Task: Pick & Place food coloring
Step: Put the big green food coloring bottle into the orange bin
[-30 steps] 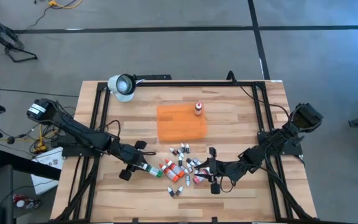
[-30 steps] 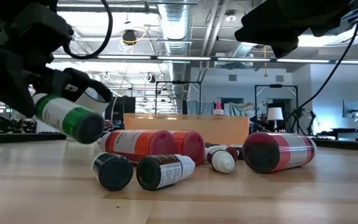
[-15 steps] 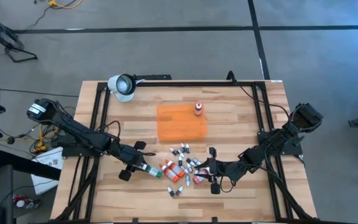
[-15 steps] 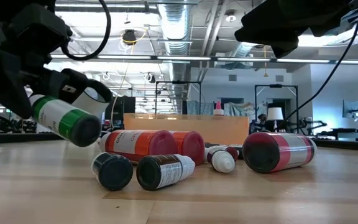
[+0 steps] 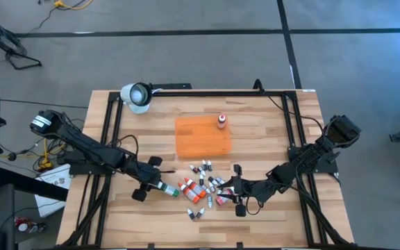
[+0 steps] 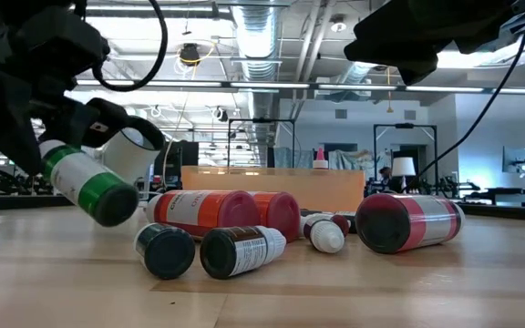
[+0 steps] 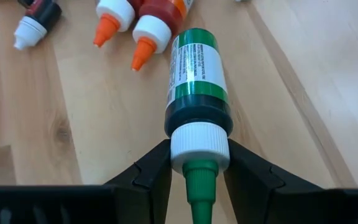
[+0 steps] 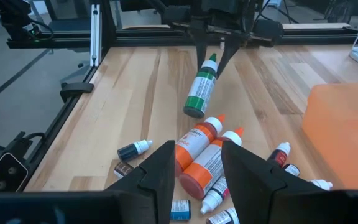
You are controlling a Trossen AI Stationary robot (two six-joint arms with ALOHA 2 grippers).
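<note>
green food coloring bottle (image 7: 197, 81) pinched by left hand (image 7: 199, 167), lifted beside pile; right hand (image 8: 196, 167) spread.

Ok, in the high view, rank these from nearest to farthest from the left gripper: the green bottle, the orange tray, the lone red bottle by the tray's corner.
1. Green bottle: held in the left gripper, by its cap.
2. Orange tray: at the table's middle, farther back.
3. Lone red bottle: upright at the tray's far right corner.

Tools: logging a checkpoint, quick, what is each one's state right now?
Left tool: closed on the green bottle, gripped at its white cap, lifted off the table.
Right tool: open, empty, over the bottle pile.
</note>
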